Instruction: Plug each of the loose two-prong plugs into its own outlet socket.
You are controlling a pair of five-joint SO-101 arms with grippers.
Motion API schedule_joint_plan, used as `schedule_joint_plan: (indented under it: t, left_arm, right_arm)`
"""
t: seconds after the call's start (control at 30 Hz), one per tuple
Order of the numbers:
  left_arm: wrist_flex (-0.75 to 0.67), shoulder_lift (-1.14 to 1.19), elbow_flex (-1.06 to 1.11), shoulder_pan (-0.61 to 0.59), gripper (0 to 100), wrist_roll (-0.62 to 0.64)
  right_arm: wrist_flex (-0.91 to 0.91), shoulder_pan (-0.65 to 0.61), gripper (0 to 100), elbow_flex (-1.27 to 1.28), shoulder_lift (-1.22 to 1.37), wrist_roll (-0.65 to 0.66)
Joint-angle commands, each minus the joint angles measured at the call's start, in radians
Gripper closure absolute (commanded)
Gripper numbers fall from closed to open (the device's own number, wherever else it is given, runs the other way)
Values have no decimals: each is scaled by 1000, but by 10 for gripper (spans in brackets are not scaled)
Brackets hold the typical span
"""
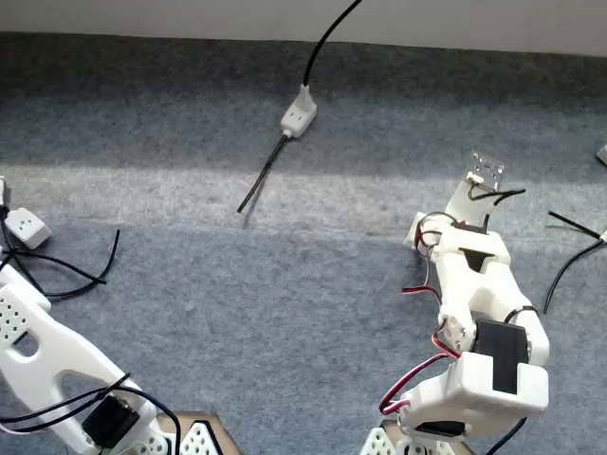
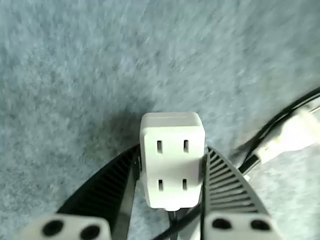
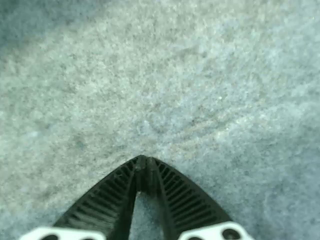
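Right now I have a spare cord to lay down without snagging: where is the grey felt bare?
Free patch: mid-table, bordered by the white plastic outlet block left, the white plug on its black cord at the far side, and the white right arm. Crowded: black cords at both side edges.

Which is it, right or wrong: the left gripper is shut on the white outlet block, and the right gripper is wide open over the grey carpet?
Wrong in one point. The right gripper is not wide open: the right wrist view shows it shut, tip against tip, and empty, over the grey carpet. The left gripper is indeed shut on the white outlet block.
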Motion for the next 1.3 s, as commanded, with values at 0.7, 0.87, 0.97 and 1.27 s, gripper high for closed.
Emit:
schedule_joint_plan:
  t: [0.7,0.87,0.97,1.27]
  left_arm:
    - [37,-552,-68,503,993,-325]
    - [44,-576,-64,750,993,-525]
    - [46,-575,-59,858,993,-582]
    - [48,-585,206,1135,994,-582]
  right_arm:
    - [-19,30,992,-35,-7,-11]
    - [-19,62,992,-35,-8,-12]
    - [-19,62,992,-38,-8,-12]
    - [-19,61,992,-42,-7,-12]
